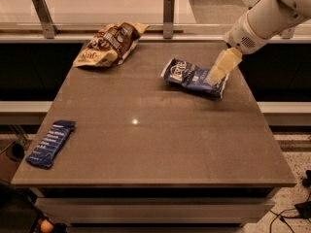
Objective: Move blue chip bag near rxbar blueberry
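Note:
The blue chip bag (192,76), crinkly dark-blue foil with white lettering, lies on the table's far right part. The rxbar blueberry (51,142), a slim flat dark-blue bar, lies near the table's front left corner, far from the bag. My gripper (221,67) comes in from the upper right on a white arm. Its pale fingers point down-left and hang over the bag's right end.
A brown-and-tan chip bag (110,44) lies at the table's far left. A rail with metal posts (168,9) runs behind the table (160,144). Floor and cables show at the lower right.

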Robot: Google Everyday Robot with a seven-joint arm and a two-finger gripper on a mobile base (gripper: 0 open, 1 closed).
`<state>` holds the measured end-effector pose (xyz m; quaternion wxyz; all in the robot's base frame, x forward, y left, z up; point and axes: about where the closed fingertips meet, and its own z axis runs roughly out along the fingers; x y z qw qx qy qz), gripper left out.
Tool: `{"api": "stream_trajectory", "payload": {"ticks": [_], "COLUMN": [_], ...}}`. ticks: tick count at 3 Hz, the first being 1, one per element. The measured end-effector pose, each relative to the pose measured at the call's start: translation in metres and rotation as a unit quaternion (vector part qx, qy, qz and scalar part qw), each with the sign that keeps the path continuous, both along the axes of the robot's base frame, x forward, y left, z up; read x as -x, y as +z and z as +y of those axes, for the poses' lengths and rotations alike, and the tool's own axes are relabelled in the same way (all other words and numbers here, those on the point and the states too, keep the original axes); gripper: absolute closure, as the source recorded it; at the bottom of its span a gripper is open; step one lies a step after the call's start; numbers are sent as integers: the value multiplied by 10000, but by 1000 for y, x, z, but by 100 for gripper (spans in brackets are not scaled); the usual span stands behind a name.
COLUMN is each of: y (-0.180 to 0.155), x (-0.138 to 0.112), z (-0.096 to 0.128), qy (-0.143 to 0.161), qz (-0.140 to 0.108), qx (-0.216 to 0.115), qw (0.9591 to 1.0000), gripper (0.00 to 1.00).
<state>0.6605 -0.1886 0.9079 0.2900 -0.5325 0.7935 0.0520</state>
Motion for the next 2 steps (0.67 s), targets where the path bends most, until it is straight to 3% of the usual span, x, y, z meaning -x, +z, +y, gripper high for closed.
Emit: {"api": "stream_trajectory", "payload": {"ticks": [2], "y": [-51], "x": [-12], "z": [10], "qy": [-187], "qz": [207], "qx": [273], "qw": [9992], "gripper": [0]}}
